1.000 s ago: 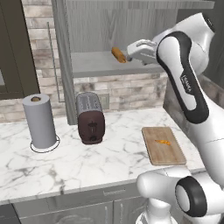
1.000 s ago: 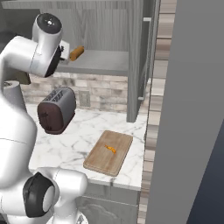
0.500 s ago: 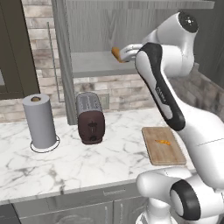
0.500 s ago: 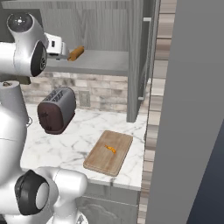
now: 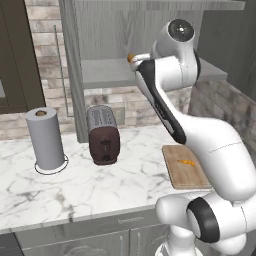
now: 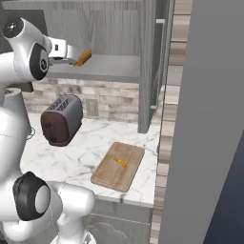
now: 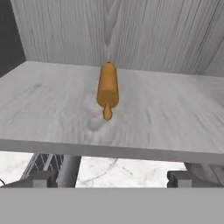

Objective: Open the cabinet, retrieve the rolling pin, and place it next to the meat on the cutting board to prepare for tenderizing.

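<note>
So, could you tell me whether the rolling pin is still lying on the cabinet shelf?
Yes: the rolling pin lies flat on the shelf, ungripped.

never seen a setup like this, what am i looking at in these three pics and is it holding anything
It is a rendered kitchen with a white robot arm on a mobile base. Two pictures come from cameras on the base, behind the arm to its left and right. The third looks along the hand itself. The cabinet stands open, and the arm reaches up to its shelf, where the rolling pin lies. The gripper is open in front of the shelf edge and holds nothing. On the marble counter below sit a paper towel roll, a toaster and a cutting board with a scrap of meat on it.
</note>
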Controlling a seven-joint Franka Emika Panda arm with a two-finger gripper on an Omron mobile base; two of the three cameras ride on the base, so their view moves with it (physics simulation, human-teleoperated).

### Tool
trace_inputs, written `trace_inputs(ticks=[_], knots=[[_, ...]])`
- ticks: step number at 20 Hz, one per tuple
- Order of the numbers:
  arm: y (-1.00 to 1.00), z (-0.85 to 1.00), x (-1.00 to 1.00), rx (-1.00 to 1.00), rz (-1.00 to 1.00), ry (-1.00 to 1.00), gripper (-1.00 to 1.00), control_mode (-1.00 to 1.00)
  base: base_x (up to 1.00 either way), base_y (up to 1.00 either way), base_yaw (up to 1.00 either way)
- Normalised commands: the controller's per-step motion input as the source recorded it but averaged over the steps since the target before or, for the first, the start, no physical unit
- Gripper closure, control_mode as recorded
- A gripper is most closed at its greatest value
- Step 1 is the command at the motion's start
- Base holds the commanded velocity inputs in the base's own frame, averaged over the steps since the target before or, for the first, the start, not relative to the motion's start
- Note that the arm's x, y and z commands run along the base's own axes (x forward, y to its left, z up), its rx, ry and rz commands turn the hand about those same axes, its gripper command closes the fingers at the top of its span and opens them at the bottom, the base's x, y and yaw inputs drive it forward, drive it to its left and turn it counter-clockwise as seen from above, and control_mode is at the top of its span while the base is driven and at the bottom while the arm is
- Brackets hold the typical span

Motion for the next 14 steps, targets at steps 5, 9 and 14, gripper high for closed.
trace_inputs(ticks=[5,9,14], knots=[[-0.02,-0.07,0.53,-0.02,-0.07,0.04,-1.0,-1.0,0.0,0.0,0.0],[0.0,0.0,0.31,0.0,-0.01,0.03,-1.0,-1.0,0.0,0.0,0.0],[0.04,0.0,0.37,0.0,0.0,0.05,-1.0,-1.0,0.0,0.0,0.0]])
